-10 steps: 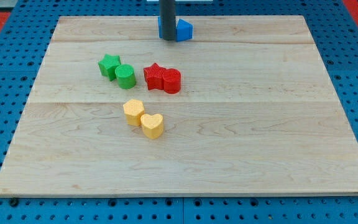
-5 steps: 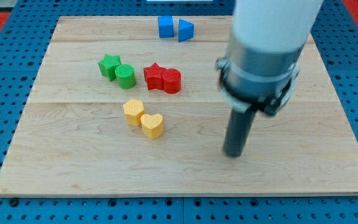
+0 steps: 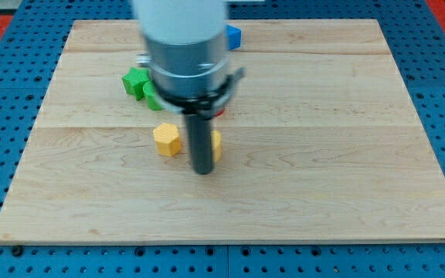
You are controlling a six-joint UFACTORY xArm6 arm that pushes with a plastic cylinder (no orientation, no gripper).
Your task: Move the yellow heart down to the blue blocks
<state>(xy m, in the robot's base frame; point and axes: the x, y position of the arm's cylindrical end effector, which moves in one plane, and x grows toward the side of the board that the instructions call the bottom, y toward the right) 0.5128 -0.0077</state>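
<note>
My tip (image 3: 202, 171) rests on the board right in front of the yellow heart (image 3: 215, 144), which is mostly hidden behind the rod; only its right edge shows. The yellow hexagon (image 3: 166, 140) sits just left of the rod. One blue block (image 3: 233, 35) peeks out at the view's top beside the arm; the other blue block is hidden behind the arm.
A green star (image 3: 134, 82) shows at the arm's left, with a green block (image 3: 153, 98) partly hidden next to it. The red blocks are almost fully hidden behind the arm; a red sliver (image 3: 219, 113) shows. The wooden board (image 3: 323, 154) lies on a blue pegboard.
The arm swung from the board's right side to the left. The tip now stands directly below the yellow heart and the arm covers the red blocks and one blue block.
</note>
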